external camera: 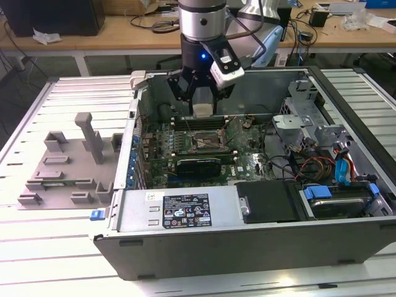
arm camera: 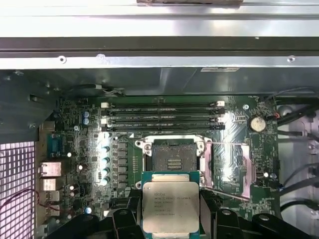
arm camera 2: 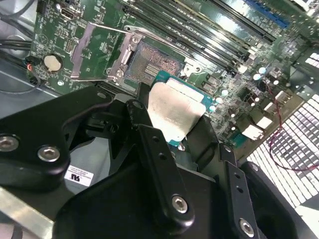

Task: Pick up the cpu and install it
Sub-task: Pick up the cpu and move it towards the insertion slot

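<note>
1. Black gripper [arm camera 2: 172, 118] links sit closest in both wrist views. Its two fingers are closed on the cpu [arm camera: 171, 206] and hold it by two opposite edges, with the silvery top facing the camera.
2. Largest in the exterior view is the open computer case [external camera: 247, 244], which lies flat on the table. The arm reaches down into it from above.
3. On the floor of the case lies the green motherboard [arm camera: 75, 149].
4. Near its middle is the socket [arm camera: 174, 157]. It is bare, and its metal frame [arm camera 2: 94, 52] is folded open to one side.
5. Smallest is the cpu. It hangs in the air above the board, just beside the socket and not touching it.
6. I judge that the picking up is done and the installing is in hand. Seating the chip calls for a level, square alignment over the socket and a very soft descent, because the contacts look delicate.
</note>
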Action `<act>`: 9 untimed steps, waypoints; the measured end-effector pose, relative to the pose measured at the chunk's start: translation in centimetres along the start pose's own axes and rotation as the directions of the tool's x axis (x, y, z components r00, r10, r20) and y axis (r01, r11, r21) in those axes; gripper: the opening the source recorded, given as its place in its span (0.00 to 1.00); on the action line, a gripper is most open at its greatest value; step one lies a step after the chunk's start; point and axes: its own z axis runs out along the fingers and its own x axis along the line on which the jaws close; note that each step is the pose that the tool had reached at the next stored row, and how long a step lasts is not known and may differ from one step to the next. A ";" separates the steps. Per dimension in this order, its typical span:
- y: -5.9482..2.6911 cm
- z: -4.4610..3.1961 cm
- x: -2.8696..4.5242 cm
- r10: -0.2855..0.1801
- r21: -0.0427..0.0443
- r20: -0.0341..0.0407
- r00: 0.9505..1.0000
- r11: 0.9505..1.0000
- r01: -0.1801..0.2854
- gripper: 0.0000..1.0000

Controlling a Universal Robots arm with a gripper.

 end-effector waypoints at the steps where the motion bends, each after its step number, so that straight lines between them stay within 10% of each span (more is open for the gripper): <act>1: 0.08 0.23 0.01 -0.001 0.000 0.000 1.000 1.000 0.001 0.55; 9: 0.41 2.44 -0.21 -0.006 0.002 0.000 1.000 1.000 0.006 0.55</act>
